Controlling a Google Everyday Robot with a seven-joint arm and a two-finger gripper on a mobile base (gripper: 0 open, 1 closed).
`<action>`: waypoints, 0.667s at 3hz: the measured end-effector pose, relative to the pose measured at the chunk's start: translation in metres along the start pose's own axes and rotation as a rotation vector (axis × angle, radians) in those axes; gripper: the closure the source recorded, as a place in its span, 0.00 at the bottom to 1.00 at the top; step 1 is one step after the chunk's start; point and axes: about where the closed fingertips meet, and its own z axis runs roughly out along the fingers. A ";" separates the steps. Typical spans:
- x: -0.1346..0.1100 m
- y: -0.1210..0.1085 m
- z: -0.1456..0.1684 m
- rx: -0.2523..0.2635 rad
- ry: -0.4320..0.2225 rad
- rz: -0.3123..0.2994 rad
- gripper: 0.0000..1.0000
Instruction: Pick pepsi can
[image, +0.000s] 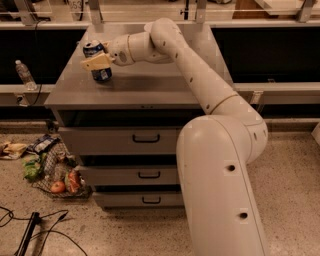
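Gripper (96, 63) reaches sideways at mid-height on the upright pepsi can (102, 74) near the surface's (150, 90) left edge, jaws apart and straddling it, near one crossing its front, probably lined up to squeeze then lift.

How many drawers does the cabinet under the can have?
3, stacked on the cabinet front: top drawer, middle drawer, bottom drawer. The arm covers their right ends. The pincer is at the pepsi can on the cabinet top, left side.
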 end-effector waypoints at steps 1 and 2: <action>-0.027 0.005 0.001 -0.029 -0.052 -0.024 0.79; -0.058 0.003 -0.010 -0.020 -0.109 -0.038 0.99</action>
